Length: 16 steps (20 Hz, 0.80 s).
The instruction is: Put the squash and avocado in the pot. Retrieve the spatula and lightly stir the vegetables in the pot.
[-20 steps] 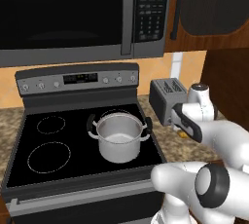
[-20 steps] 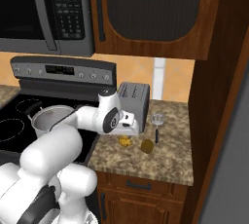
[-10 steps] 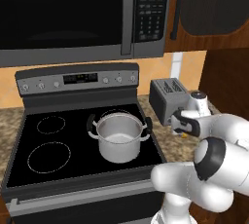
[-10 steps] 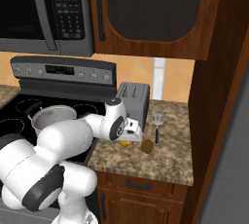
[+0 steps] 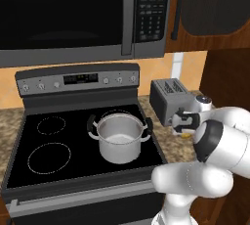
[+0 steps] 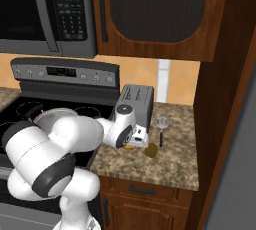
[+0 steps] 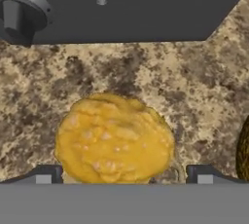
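A kitchen scene with a white robot arm reaching over a speckled brown stone surface (image 6: 175, 159) to the right of a black stove (image 5: 44, 170). The toaster (image 6: 137, 101), boxy and grey, is the landmark. Just in front of the toaster lies the squash (image 7: 114, 139), a bumpy yellow-orange lump resting on the surface. The end effector (image 7: 121, 175) hangs low over it with its jaws spread wide, one dark fingertip (image 7: 43, 175) on each side of the squash, not clamped on it. The avocado (image 6: 151, 150), a small olive-brown piece, sits just beside the squash, in front of the toaster's right end. The spatula (image 6: 161, 129) lies to the right of the toaster. The steel pot (image 5: 119, 137) stands on the stove, left of the toaster.
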{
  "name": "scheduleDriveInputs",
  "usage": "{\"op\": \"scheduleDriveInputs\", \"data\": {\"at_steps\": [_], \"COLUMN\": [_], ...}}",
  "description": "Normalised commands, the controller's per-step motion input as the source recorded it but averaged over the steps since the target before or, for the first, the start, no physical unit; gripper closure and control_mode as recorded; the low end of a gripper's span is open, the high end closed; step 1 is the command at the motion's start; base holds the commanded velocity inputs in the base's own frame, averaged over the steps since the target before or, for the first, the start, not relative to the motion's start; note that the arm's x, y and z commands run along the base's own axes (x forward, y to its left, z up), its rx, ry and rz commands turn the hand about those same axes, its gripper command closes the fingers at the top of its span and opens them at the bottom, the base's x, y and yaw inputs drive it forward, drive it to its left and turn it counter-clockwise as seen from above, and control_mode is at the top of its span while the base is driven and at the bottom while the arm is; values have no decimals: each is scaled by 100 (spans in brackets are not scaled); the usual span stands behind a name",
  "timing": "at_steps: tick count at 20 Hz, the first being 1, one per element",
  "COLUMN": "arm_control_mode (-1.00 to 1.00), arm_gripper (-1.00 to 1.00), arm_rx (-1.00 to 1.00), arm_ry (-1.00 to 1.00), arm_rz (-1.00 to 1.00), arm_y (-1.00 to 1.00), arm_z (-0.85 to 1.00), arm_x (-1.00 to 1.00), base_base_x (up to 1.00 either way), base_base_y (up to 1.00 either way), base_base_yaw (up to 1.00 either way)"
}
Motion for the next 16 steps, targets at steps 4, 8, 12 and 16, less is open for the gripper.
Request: {"op": "scheduleDriveInputs", "data": {"at_steps": [4,8,12,16], "arm_control_mode": [-100,-100,-100,-100], "arm_gripper": [-100,100,100,100], "arm_rx": [1,0,1,7], "arm_ry": [0,0,-3,-19], "arm_rz": [0,0,0,3], "arm_y": [0,5,0,3], "arm_z": [-14,-25,-1,41], "arm_x": [21,8,-9,-43], "base_base_x": [0,0,0,0], "base_base_y": [0,0,0,0], "base_base_yaw": [0,0,0,0]}}
